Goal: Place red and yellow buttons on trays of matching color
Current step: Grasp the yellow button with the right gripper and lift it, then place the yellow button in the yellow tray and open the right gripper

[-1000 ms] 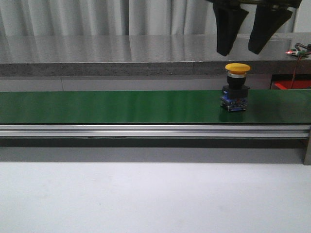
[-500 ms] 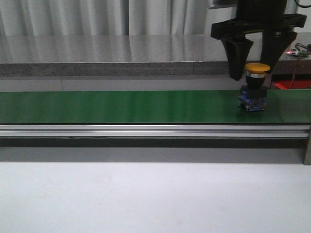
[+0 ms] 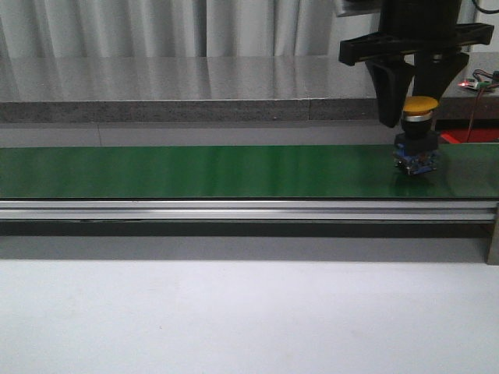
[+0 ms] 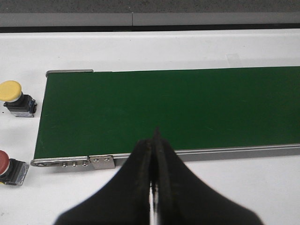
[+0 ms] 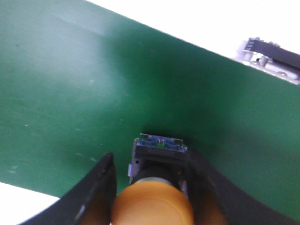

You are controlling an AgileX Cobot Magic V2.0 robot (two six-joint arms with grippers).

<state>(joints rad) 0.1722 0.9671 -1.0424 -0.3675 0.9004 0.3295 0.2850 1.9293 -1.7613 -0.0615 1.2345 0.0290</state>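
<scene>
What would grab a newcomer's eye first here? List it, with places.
The yellow button near the right end of the green conveyor belt, with the right pincer straddling its cap from above, fingers on either side. In the left wrist view, the left pincer is shut above the belt's end, where another yellow button and a red button sit on the white table.

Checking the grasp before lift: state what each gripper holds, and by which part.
Right gripper holds the yellow button at its cap and collar. Left gripper is shut, holding nothing.
</scene>
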